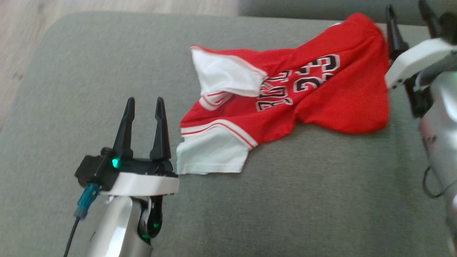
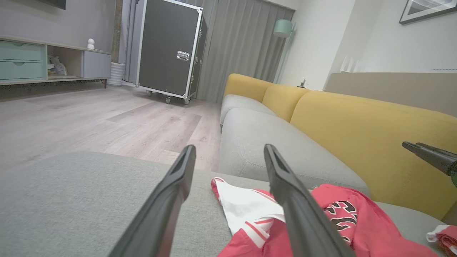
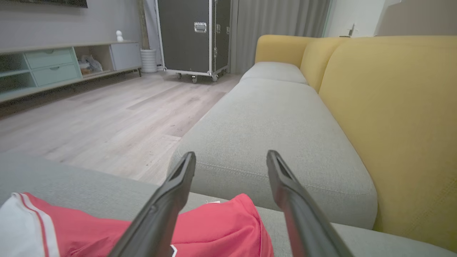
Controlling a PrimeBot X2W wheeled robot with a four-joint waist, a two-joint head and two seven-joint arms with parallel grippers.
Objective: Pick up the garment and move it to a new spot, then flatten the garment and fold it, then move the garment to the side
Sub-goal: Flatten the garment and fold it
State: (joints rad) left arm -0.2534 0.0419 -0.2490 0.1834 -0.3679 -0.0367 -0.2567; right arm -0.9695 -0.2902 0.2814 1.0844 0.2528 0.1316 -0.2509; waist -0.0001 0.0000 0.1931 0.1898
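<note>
Left pincer (image 1: 145,101) stands at the lower left of the head picture. Its two dark fingers are spread apart and nothing is between them. Its right finger is just beside the white lower corner of the shirt (image 1: 321,92). The right pincer (image 1: 406,7) is at the upper right corner, also spread wide and empty. It is close to the right edge of the red cloth; whether it touches the cloth I cannot tell.

The shirt is red with white sleeves and black-and-white numbers. It lies wrinkled on the grey cushion (image 1: 89,71), from the middle of the picture to the upper right. One white sleeve lies turned over the red part at the upper middle. In the right wrist picture the red cloth lies under the fingers at the bottom edge, and a yellow backrest (image 3: 392,107) stands on the right side.
</note>
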